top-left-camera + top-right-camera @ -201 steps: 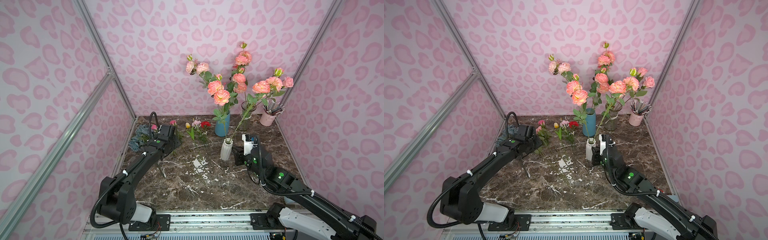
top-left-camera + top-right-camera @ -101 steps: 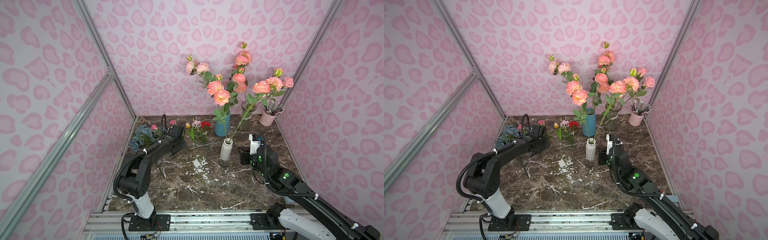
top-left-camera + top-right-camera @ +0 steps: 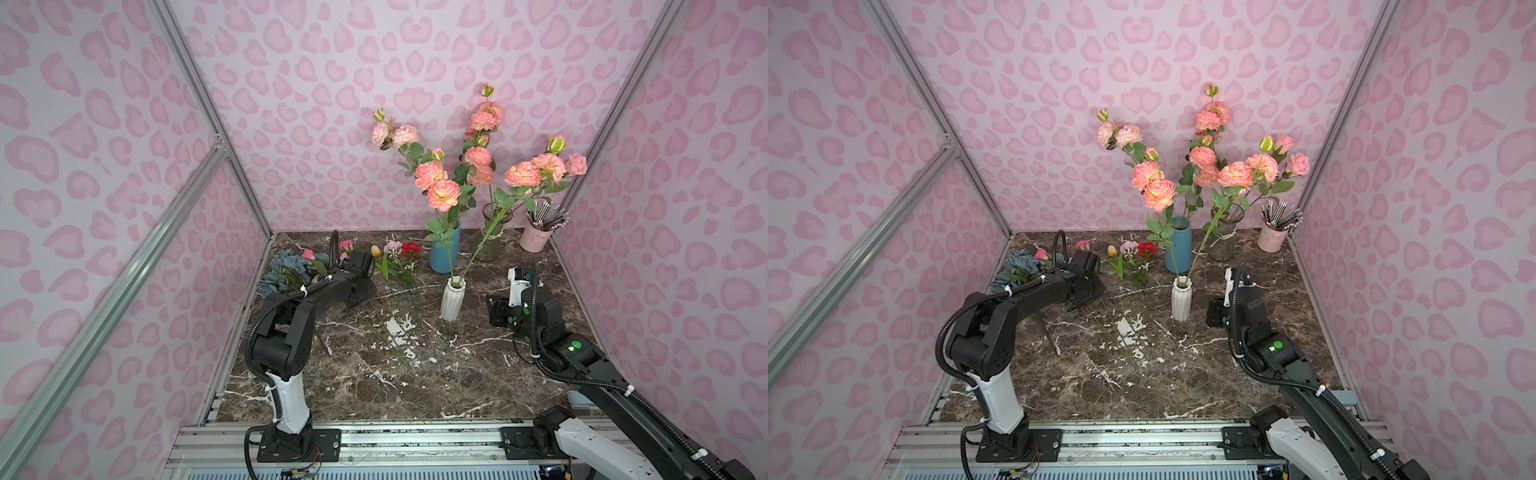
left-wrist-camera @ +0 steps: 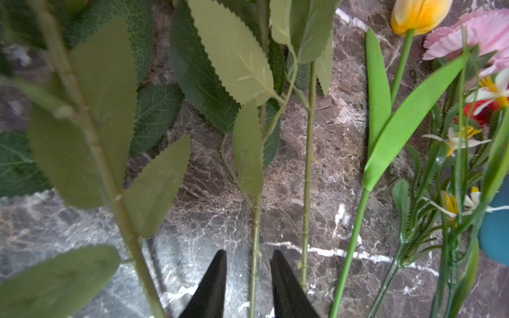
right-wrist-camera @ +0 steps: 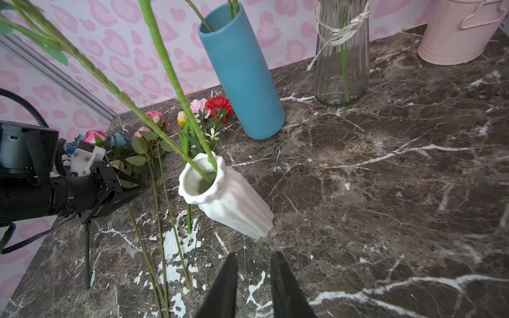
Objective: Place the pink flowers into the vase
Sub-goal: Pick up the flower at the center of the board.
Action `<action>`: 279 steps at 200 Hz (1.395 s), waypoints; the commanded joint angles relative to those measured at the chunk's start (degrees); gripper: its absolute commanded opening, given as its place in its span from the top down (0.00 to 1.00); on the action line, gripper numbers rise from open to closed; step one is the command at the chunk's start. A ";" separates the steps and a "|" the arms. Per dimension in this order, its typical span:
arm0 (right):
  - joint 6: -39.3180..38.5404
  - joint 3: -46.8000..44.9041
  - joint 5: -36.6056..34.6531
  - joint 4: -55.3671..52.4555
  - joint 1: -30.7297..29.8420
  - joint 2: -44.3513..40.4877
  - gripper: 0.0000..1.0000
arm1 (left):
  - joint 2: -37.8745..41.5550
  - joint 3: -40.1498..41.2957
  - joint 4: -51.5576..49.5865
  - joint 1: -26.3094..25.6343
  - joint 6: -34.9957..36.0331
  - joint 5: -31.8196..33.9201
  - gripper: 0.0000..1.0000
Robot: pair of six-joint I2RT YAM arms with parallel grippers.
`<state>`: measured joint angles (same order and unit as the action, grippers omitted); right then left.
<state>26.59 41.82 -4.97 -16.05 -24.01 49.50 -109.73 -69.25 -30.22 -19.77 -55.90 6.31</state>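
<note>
Left pincer [image 4: 248, 252] has narrowed around a green stem [image 4: 256, 220].

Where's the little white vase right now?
In both top views the white vase stands slightly right of table centre, just in front of the blue vase.

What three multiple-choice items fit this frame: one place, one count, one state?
1. Where does the white vase stand?
A. Against the back wall
B. Mid-table, nearer the arms than the blue vase
C. On its side at the front edge

2. How many vases hold flowers?
A. One
B. Five
C. Three

3. How do the jaws of the left gripper stand?
A. Apart, either side of a green stem
B. Clamped on the yellow tulip
C. Shut on nothing

Key:
1 B: both top views show it upright mid-table.
2 C: white, blue and glass vase.
3 A: the left wrist view shows gaps beside the stem.
</note>
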 commanded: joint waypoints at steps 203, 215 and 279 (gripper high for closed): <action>-1.02 1.24 0.40 -0.73 0.28 -1.75 0.74 | -6.71 -2.91 5.28 0.08 -3.74 0.94 0.89; -0.88 1.26 0.23 -0.82 0.28 -1.94 0.74 | -5.74 -2.09 5.81 0.08 -4.21 1.29 0.92; -1.09 1.45 0.23 -1.07 0.26 -2.34 0.74 | 1.93 0.70 7.28 -0.05 -6.11 3.14 0.96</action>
<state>25.93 42.00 -3.97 -17.02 -23.81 47.31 -110.59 -68.79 -25.96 -19.70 -60.49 7.57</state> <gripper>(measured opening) 0.264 0.069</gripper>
